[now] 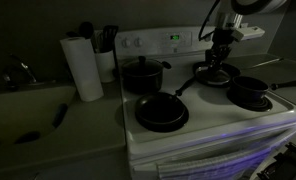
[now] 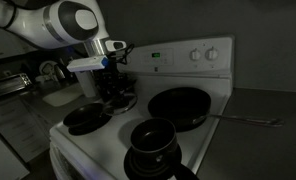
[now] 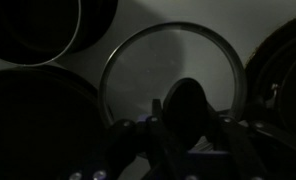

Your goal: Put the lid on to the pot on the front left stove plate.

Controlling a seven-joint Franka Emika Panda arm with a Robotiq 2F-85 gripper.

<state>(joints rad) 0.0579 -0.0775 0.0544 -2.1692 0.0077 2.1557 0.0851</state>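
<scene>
On top of the white cooker (image 1: 218,125), the small black pot (image 1: 250,92) covers its stove plate, and the glassy lid (image 1: 216,72) is held up above the cooker. Right over the lid hangs the claw (image 1: 220,55), closed on its knob.

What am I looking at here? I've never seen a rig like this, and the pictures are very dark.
A robot arm with two fingers at its tip is working over a white cooker. Two pictures come from cameras standing in the room. The third comes from a camera on the arm's wrist, looking past the fingers. On the cooker stand a wide pan, a taller black pot and a small low pot. The fingers are at a round glassy lid held above the cooker. They have closed on its knob.
</scene>
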